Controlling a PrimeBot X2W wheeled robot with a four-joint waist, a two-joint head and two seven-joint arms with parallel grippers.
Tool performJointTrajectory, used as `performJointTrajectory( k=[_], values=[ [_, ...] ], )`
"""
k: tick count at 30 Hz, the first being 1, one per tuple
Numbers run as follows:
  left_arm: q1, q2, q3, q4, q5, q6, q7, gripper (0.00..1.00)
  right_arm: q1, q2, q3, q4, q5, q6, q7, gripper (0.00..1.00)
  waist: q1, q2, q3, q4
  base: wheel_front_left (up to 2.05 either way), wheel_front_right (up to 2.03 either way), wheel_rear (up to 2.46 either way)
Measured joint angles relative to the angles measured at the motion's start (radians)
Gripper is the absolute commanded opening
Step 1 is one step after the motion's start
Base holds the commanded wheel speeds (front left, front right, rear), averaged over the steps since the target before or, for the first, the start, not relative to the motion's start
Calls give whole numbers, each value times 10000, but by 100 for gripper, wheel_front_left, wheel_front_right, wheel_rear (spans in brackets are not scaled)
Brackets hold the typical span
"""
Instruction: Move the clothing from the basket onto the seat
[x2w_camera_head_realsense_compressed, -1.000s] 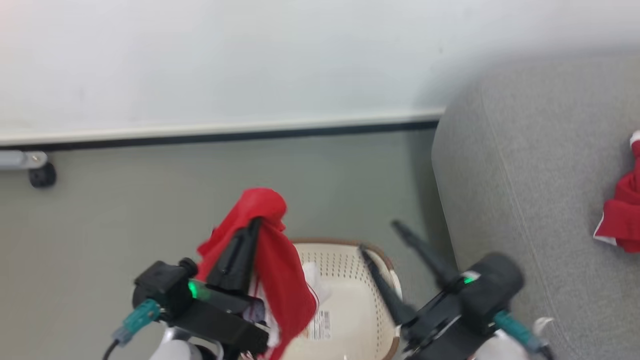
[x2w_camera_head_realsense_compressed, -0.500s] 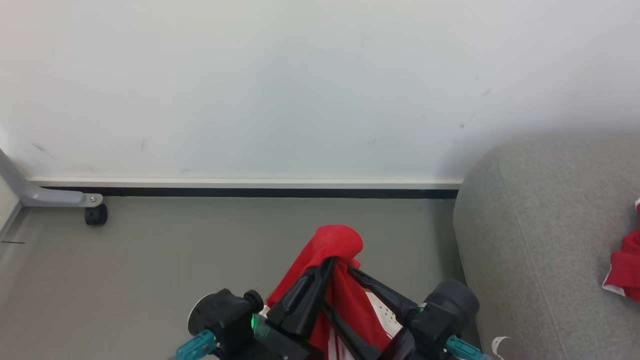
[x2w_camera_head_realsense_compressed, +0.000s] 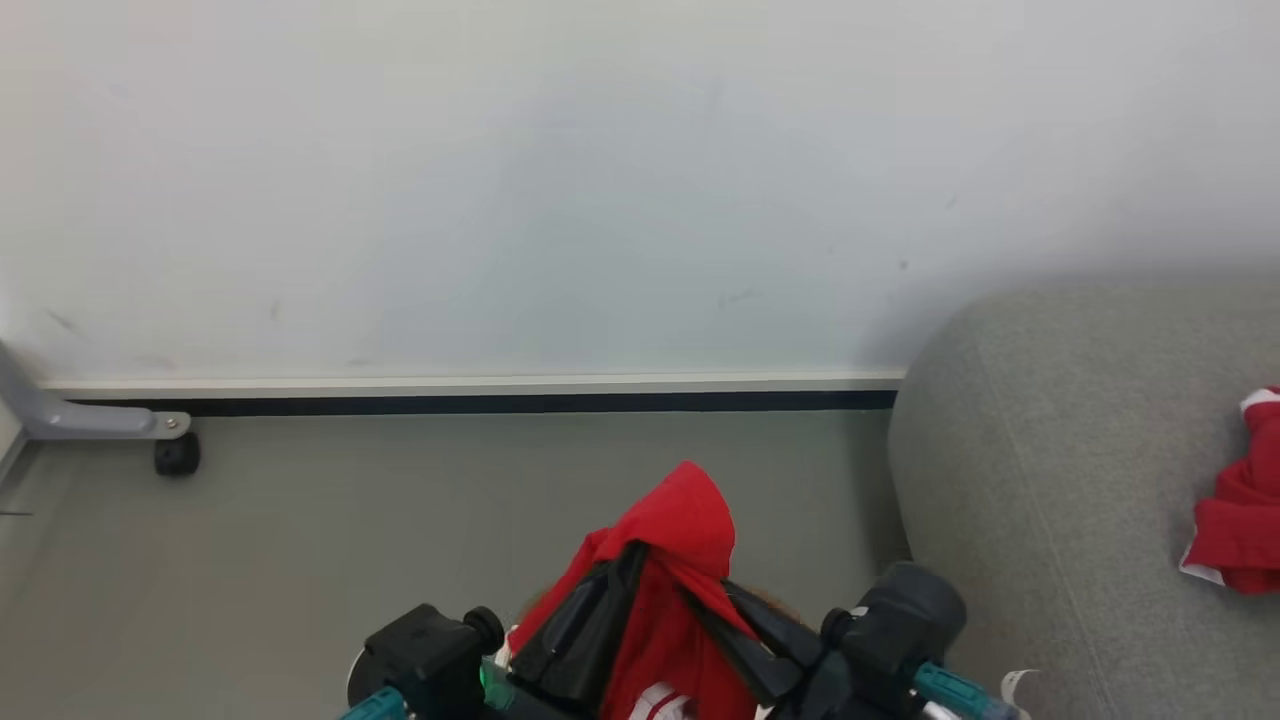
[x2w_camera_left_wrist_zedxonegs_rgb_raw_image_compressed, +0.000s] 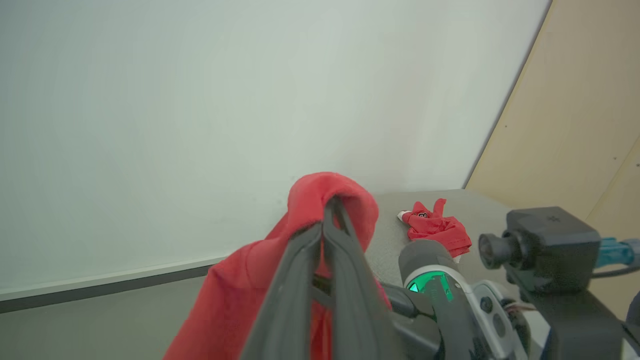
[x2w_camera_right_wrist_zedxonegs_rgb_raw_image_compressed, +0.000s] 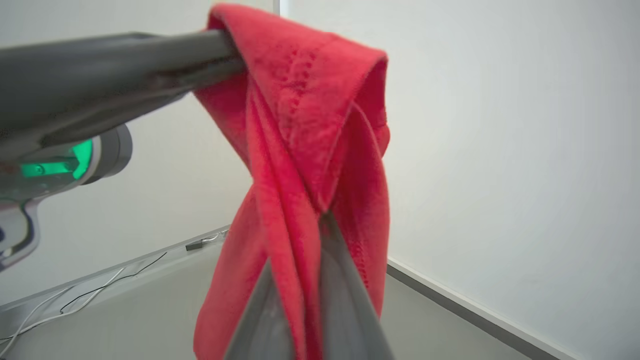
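Note:
A red garment (x2w_camera_head_realsense_compressed: 675, 545) hangs in the air at the bottom middle of the head view. My left gripper (x2w_camera_head_realsense_compressed: 632, 552) is shut on its top fold, and the left wrist view shows the closed fingertips (x2w_camera_left_wrist_zedxonegs_rgb_raw_image_compressed: 330, 207) buried in the cloth. My right gripper (x2w_camera_right_wrist_zedxonegs_rgb_raw_image_compressed: 324, 220) is shut on the same garment just below, a strip of fabric caught between its fingers. A second red garment with a white cuff (x2w_camera_head_realsense_compressed: 1235, 520) lies on the grey sofa (x2w_camera_head_realsense_compressed: 1050, 470) to the right. The basket is mostly hidden under my arms and the hanging cloth.
Grey floor (x2w_camera_head_realsense_compressed: 400, 520) runs back to a white wall with a dark baseboard (x2w_camera_head_realsense_compressed: 480, 402). A grey metal leg ending in a black caster (x2w_camera_head_realsense_compressed: 176, 455) stands at the far left. Cables (x2w_camera_right_wrist_zedxonegs_rgb_raw_image_compressed: 100, 295) lie along the wall. A tan panel (x2w_camera_left_wrist_zedxonegs_rgb_raw_image_compressed: 575, 125) rises behind the sofa.
The head camera has tilted up, and the basket is now mostly hidden. My right gripper swung left from beside the basket and closed on the garment that my left gripper holds.

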Motion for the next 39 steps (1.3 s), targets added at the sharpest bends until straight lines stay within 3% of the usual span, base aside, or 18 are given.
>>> performJointTrajectory(
  k=[1,7,16,21,26,29,33,39],
  values=[
    [37,15,54,10,0,35,12,100,21,-94,-58,-59,29,6,15,0,0,0,18,-87,0,0,0],
    [189,59,-82,272,326,105,128,100,451,-857,-803,-788,104,-109,23,0,1,0,131,-753,0,0,0],
    [-68,-558,-1078,1373,339,-299,174,100,2188,-2073,-2257,-2429,136,-1429,-15,0,0,0,335,-1977,0,0,0],
    [-152,-825,-1396,1536,339,-435,153,100,2879,-2376,-2874,-3254,295,-1918,-33,0,0,0,479,-2692,0,0,0],
    [-23,-949,-1547,1469,420,-372,-12,100,2840,-2510,-3398,-3618,813,-1939,-31,0,0,0,654,-3257,0,0,0],
    [251,-918,-1467,1381,545,-173,-117,100,2152,-2426,-3772,-3469,1465,-1753,42,0,0,0,894,-3650,0,0,0],
    [346,-832,-1358,1354,821,-54,-178,100,255,-2176,-4441,-2527,2364,-1417,360,0,1,0,1380,-4076,0,0,0],
    [7,-752,-1400,1348,1057,-54,94,100,-2540,-1896,-5946,-173,3745,-1436,922,0,2,1,2280,-4344,0,0,0]
  ],
)
